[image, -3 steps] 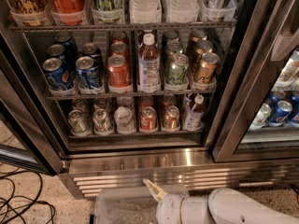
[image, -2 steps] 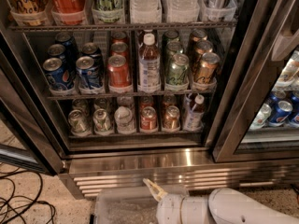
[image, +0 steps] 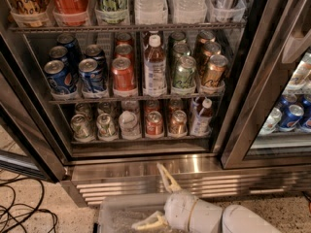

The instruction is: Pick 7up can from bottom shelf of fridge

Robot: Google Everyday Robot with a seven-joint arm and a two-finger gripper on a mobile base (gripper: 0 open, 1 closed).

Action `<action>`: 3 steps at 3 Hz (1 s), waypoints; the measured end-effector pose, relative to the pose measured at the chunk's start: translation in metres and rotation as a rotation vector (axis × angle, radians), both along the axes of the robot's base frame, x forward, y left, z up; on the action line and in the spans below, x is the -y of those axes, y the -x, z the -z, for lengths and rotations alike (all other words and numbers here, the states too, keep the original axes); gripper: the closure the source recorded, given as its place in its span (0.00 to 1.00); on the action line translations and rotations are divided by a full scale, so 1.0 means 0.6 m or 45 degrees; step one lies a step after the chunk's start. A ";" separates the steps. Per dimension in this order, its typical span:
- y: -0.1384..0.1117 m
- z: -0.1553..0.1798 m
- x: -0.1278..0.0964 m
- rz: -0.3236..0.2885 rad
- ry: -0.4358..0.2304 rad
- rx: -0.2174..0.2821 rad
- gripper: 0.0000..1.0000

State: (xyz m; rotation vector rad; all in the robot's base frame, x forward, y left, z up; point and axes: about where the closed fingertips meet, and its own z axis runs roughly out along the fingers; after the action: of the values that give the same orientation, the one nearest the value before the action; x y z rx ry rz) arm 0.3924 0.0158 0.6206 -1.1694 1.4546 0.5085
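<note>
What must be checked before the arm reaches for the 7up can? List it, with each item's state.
1. Door of the fridge clear of the shelves: ok, open.
2. 7up can found: ok, upright at the front left of the bottom shelf.
3. Readiness of the gripper: ok, open, empty, low before the base grille.
4. Line-up with the can: not ok, the gripper sits below it and to the right in view.
5. Room beside the can: cannot tell; a similar can stands close by.
</note>
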 end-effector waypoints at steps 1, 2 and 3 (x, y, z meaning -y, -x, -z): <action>-0.059 -0.082 0.000 0.142 -0.076 0.300 0.00; -0.080 -0.120 -0.047 0.145 -0.237 0.399 0.00; -0.080 -0.116 -0.113 0.066 -0.354 0.398 0.00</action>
State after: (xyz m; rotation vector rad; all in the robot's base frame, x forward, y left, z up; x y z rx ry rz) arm 0.4402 0.0837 0.6903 -0.9397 1.1035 0.4525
